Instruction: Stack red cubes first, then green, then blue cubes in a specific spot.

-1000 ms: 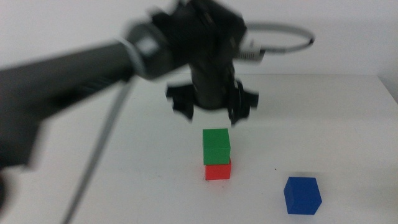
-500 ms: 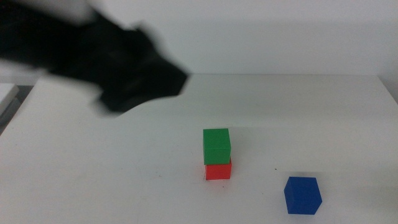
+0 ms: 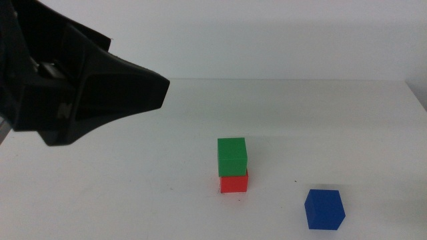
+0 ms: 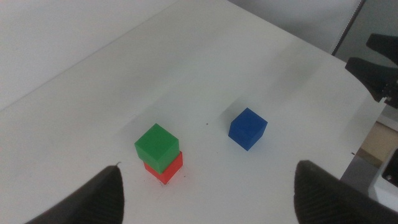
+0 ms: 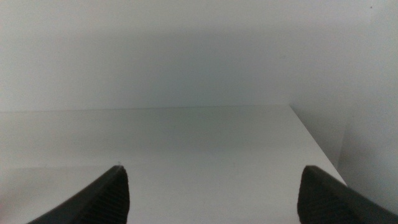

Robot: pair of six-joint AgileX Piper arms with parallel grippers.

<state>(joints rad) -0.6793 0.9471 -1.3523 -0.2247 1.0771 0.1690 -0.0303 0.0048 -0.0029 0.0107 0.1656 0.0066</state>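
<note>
The green cube (image 3: 232,157) sits right on top of the red cube (image 3: 234,183), near the middle of the white table (image 3: 333,120). They make a little tower, and it has not moved. Both have flat, dull sides and sharp corners. The green one looks a bit bigger. The blue cube (image 3: 325,209) is alone, close by, on the right side and nearer the front. A second ago the left gripper (image 4: 208,193) hung just over the tower. Now its big black arm has pulled away, up and to the left. Its jaws are spread wide and hold nothing. The right gripper (image 5: 211,193) waits off to the side, jaws wide apart too.
</note>
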